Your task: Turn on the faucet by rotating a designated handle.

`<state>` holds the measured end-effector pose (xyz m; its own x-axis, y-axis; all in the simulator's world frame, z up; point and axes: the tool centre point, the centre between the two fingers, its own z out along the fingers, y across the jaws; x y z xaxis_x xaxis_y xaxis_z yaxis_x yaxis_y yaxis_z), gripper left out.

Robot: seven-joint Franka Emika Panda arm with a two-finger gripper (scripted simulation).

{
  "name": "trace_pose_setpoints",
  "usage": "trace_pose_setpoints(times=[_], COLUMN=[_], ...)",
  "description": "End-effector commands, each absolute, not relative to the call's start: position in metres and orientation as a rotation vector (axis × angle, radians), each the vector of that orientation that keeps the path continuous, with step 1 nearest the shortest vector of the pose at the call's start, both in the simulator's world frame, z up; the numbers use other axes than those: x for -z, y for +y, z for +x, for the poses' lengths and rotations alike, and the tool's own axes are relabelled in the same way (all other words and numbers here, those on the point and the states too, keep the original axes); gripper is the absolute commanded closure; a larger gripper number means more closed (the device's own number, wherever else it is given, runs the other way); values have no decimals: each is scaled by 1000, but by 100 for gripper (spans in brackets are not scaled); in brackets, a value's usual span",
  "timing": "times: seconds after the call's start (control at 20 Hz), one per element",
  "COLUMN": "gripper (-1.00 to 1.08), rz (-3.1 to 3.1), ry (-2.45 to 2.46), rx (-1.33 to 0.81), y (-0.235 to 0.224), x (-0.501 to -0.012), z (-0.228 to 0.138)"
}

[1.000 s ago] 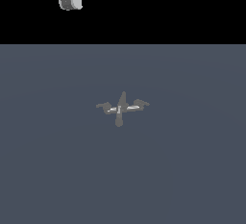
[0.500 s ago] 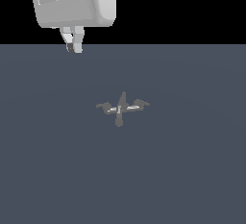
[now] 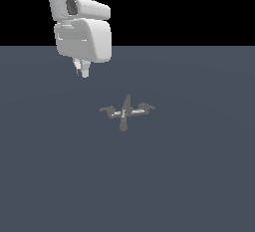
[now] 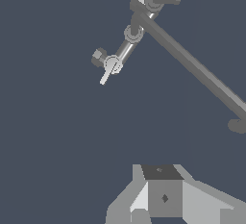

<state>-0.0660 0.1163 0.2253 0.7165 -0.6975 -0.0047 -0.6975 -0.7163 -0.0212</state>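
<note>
Desk: you saw a bare slate-grey desk (image 3: 199, 176) running to a straight edge.
Room: flat black behind that edge.
Faucet: the faucet (image 3: 126, 111) sat mid-desk, spout bar toward the camera.
Handle: its handle (image 4: 106, 73) showed in the wrist view.
Gripper: the gripper (image 3: 82, 71) hung well apart from the faucet, toward the exterior view's left; whether its jaws were apart, you could not tell.

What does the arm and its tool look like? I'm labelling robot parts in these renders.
The arm is glossy white with rounded, boxy housings and a dark recessed window near its top. Below it, the tool is small, with pale grey-white fingers. In the wrist view the tool shows faceted grey blocks and a darker centre panel bearing a small diamond mark. No cables are visible.
</note>
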Motion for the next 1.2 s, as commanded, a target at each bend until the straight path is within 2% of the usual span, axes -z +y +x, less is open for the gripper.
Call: trace_pose_setpoints(times=[0.0,1.15], gripper=[108,108], rz=[-2867,-2622], ry=[1232,1731], rx=[6,4], y=[118,106], x=[-210,-79], z=[-53,61])
